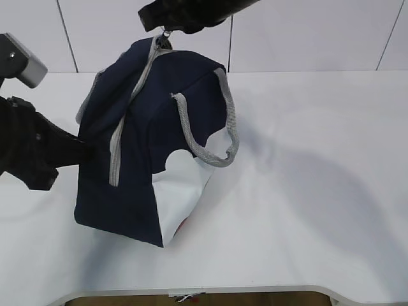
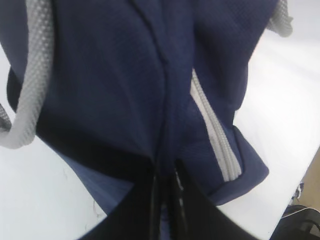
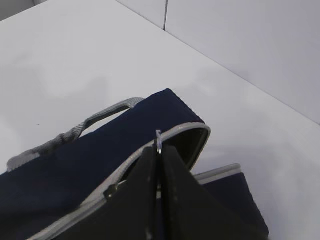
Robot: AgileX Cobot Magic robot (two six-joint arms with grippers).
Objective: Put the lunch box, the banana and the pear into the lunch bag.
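The navy lunch bag (image 1: 146,159) stands tilted on the white table, its grey zipper (image 1: 121,134) running up its top face. My left gripper (image 1: 83,150) is at the bag's left side, shut on a fold of its navy fabric (image 2: 167,170). Reaching in from above, my right gripper (image 1: 167,29) is shut on the metal zipper pull (image 3: 158,140) at the bag's upper end, where the zipper gapes a little onto a dark inside. A grey handle (image 1: 204,137) hangs over the white panel. The lunch box, the banana and the pear are out of view.
The white table (image 1: 319,191) stretches to the right of the bag, with its front edge (image 1: 255,290) close below. A pale tiled wall (image 1: 306,32) rises just behind the bag. The left arm's dark body (image 1: 25,146) fills the left margin.
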